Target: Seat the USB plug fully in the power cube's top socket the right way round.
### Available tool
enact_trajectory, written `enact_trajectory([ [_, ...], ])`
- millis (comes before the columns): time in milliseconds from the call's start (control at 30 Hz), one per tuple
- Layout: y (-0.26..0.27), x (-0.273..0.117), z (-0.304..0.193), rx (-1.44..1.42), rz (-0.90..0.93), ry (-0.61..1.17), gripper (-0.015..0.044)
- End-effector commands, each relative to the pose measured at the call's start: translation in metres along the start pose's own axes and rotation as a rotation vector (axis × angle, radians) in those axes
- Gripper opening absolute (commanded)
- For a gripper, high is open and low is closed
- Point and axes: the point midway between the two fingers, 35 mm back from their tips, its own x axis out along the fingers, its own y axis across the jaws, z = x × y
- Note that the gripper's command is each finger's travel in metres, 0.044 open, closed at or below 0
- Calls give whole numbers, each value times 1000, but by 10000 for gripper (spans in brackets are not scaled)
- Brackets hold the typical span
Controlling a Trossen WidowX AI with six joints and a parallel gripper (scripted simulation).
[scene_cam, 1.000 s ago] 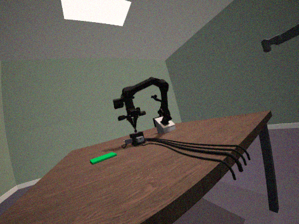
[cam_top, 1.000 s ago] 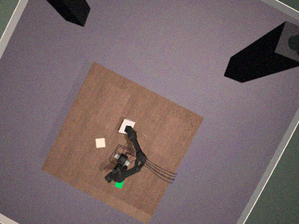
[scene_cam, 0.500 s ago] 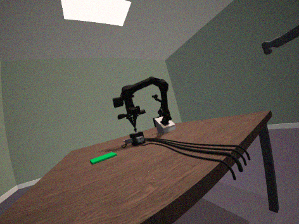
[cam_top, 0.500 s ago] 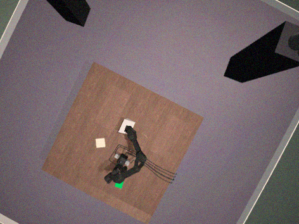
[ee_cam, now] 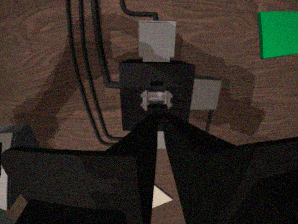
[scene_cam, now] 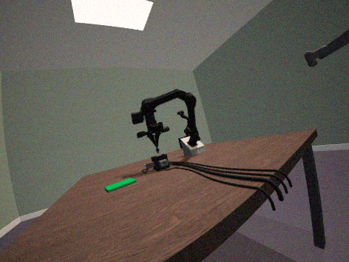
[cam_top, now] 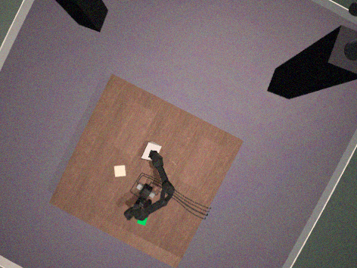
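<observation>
End effector [scene_cam: 157, 150] [ee_cam: 158, 119] is clamped on the small silver-and-black USB plug [ee_cam: 156, 98], fingers nearly together. Plug is at the top socket of the black power cube [cam_top: 147, 187] [scene_cam: 160, 163] [ee_cam: 131, 92], on the brown wooden worktop [cam_top: 189, 151] [scene_cam: 148, 215] [ee_cam: 30, 25]. Can't tell its depth or which way round it is.

Around it: light grey plug block [ee_cam: 157, 41] at one cube side, second grey block [ee_cam: 206, 94] at the adjacent side, another pale piece [ee_cam: 161, 140] partly hidden behind the fingers. These crowd the cube's sides. Black cables [cam_top: 189, 201] [scene_cam: 229, 173] [ee_cam: 84, 75] run from the cube area over the worktop edge; snag risk.

Flat green bar [cam_top: 142, 222] [scene_cam: 120, 184] [ee_cam: 280, 35] lies near, apart from the cube. Cream square [cam_top: 119, 171] sits off to another side. Arm stands on a white box-shaped base [cam_top: 146, 154] [scene_cam: 188, 149], well apart from the cube.
</observation>
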Motion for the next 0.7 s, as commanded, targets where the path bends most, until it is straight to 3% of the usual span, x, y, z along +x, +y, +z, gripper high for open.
enact_trajectory([
  [0, -1, -5, -1, -3, -5, 5, 0],
  [333, -1, -5, -1, 24, -3, 2, 0],
  [667, 0, -4, 0, 276, -1, 0, 0],
])
